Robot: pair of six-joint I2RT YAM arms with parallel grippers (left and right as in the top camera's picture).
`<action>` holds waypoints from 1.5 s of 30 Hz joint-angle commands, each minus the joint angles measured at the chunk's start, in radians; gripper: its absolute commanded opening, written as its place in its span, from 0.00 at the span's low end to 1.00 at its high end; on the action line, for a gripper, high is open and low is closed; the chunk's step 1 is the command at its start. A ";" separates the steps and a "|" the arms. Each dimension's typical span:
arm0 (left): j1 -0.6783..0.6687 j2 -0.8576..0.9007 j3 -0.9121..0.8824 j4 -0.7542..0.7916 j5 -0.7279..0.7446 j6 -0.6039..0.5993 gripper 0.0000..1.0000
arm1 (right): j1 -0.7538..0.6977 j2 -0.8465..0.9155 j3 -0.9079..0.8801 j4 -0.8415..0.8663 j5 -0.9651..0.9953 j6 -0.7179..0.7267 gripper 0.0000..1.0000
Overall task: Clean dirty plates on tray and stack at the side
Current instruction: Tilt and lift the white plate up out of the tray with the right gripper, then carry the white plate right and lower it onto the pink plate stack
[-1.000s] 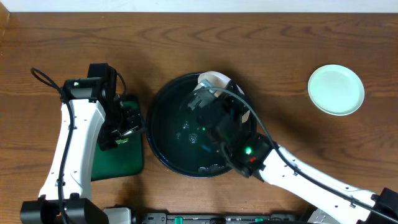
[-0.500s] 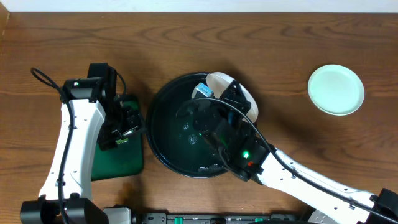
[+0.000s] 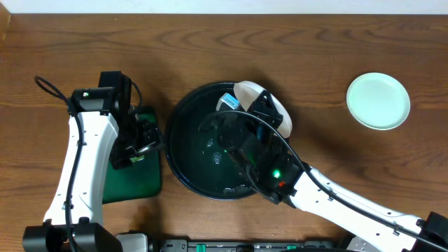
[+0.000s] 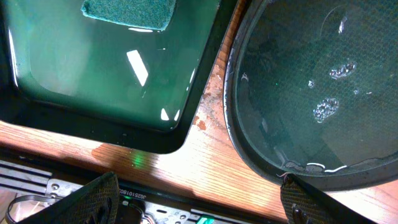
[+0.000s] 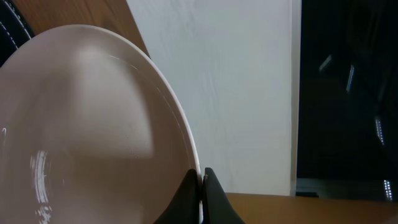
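The right end effector (image 5: pixel 201 182) grips the white plate (image 5: pixel 93 124) by its rim. The left end effector (image 4: pixel 199 202) hangs open.

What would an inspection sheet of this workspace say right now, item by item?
Surface: wooden table, bare wood.
Job's things: black tray, wet inside; white plate, held tilted at the tray's far-right rim; mint plate, apart on the right.
Clutter: green tray, holding water and a scouring pad.
Grippers: left gripper open, empty; right gripper shut on the white plate's rim.
Cables: looped cable beside the left arm; black cable along the right arm.
Surroundings: white wall.
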 commanded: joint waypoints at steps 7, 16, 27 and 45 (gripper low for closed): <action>-0.002 -0.003 -0.003 0.001 -0.005 -0.003 0.84 | 0.010 -0.013 -0.002 -0.054 -0.020 0.269 0.01; -0.002 -0.003 -0.003 0.003 -0.005 -0.003 0.84 | -0.020 -0.013 -0.002 -0.242 -0.423 1.046 0.01; -0.002 -0.003 -0.003 0.003 -0.005 -0.003 0.84 | -0.221 -0.014 -0.002 -0.338 -0.716 1.606 0.01; -0.002 -0.003 -0.003 0.022 -0.005 -0.003 0.84 | -1.075 -0.014 -0.002 -0.586 -0.963 1.681 0.01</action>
